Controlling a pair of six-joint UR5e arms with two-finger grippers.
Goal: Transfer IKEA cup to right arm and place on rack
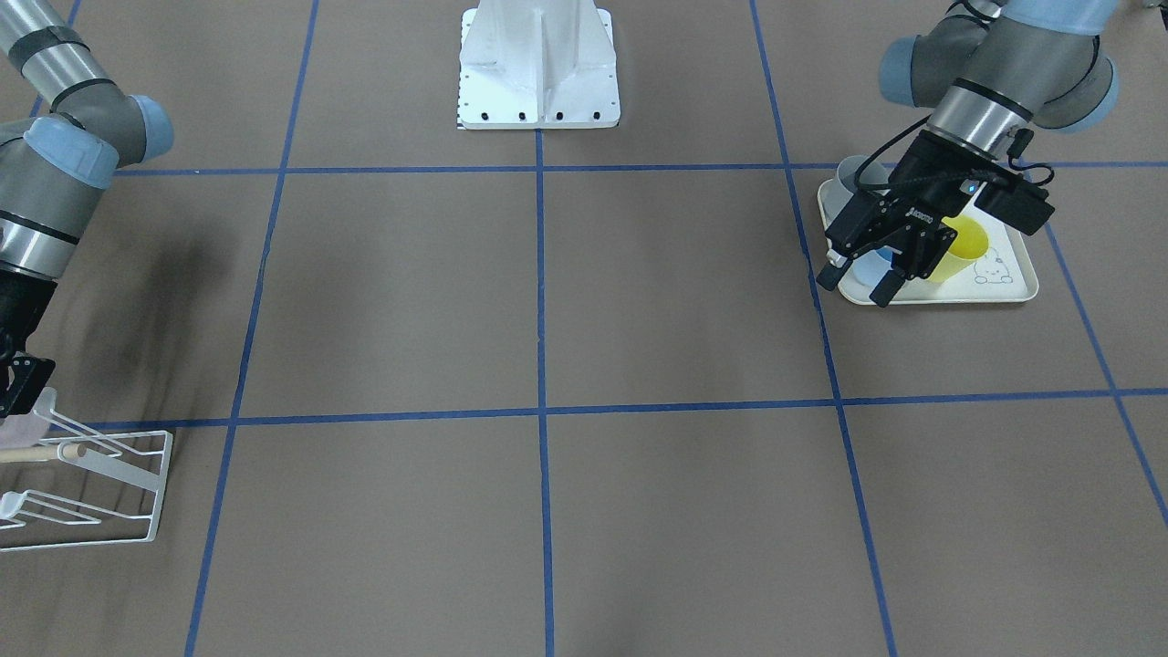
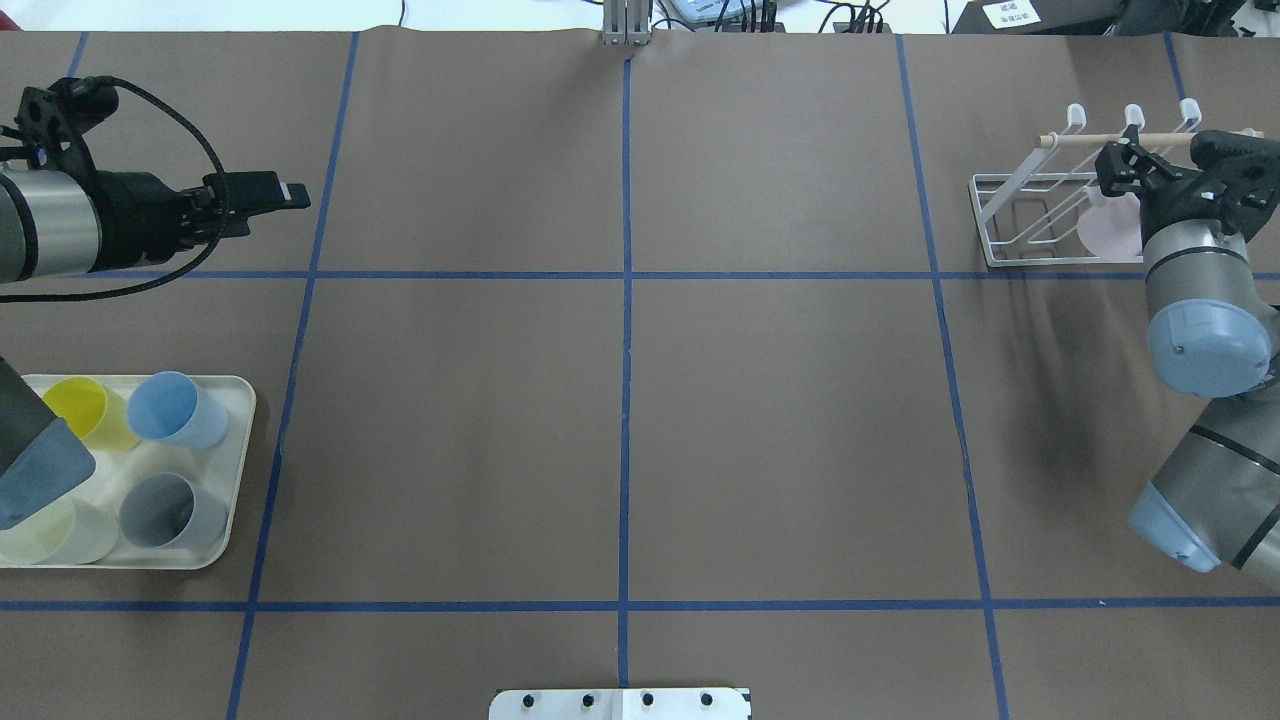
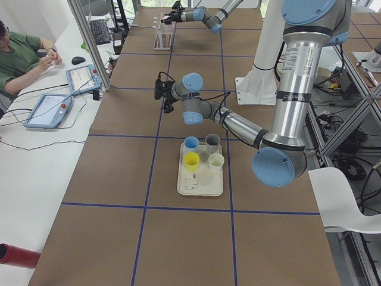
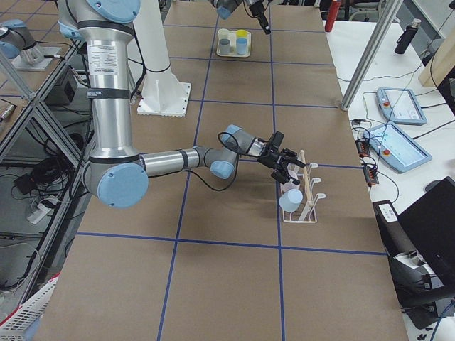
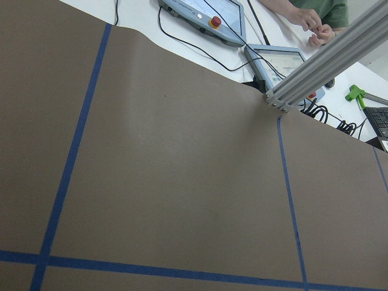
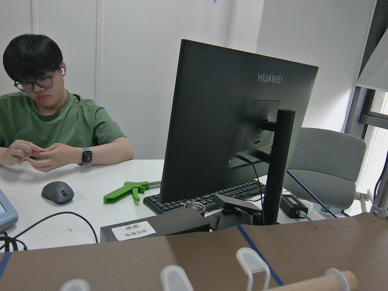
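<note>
**Cup on the rack, just needs a clean exit**

Looks like the tail end of the placing step. Found the cup (image 2: 1110, 230) hung on the rack (image 2: 1030, 210), upper right of the overhead view and far left edge of the front-facing one. Hand-over over and done with, judging by that.

Next up, probably: backing the right tool (image 2: 1105, 170) straight off without clipping the prongs, the wooden dowel (image 2: 1085, 139) or the cup itself. Looks released, jaws apart and gripping nothing, parked just above the cup in the overhead frame. Hard to call touching or apart from here.

As for looks: small plain plastic tumbler, pale pink from overhead, more lilac-blue in the right-side view. Leans along the slant of the prongs rather than standing upright. Can't tell which way the mouth faces.

Further out, lower left of the overhead frame: cream tray (image 2: 243, 470) holding a yellow cup (image 2: 80, 405), blue cup (image 2: 165, 410), grey cup (image 2: 160, 510) and pale green cup (image 2: 65, 530).

Left tool (image 1: 856, 285) also released and empty, hovering above the desk (image 2: 620, 420) in the upper left of the overhead view. Would guess another cup from that tray comes next, but only a guess.
</note>
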